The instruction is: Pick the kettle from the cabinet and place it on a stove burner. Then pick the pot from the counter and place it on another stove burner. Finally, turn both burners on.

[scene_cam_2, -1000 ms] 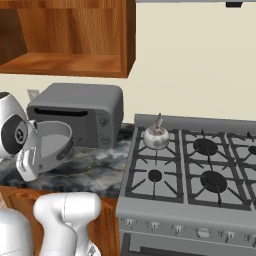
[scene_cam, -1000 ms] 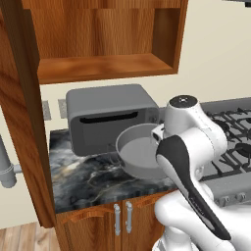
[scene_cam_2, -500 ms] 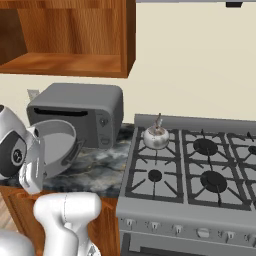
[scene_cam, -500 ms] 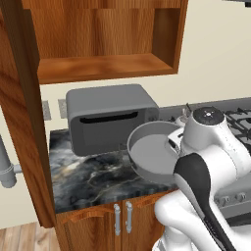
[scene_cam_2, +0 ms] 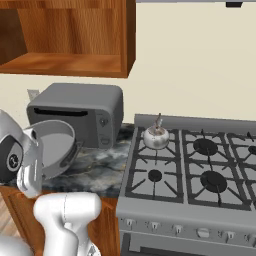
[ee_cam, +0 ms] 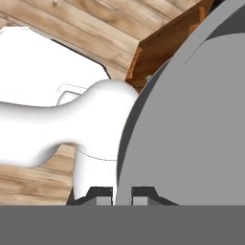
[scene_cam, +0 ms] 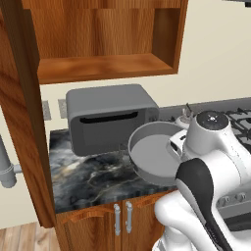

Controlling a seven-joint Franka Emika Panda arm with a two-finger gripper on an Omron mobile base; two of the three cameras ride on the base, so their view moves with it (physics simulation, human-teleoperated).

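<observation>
Kettle is already parked on the stove's far-left burner, so step one's done. Now the gripper is clamped on the pot's rim – pot lifted, tilted over the counter. Left: set it on another burner, then light both.

The robot's white arm hides the pot's near rim and the kettle's body in the left base view. In the hand view the pot runs off the right edge. The stove is cut by the right edge, and its front knobs are too small to read.
</observation>
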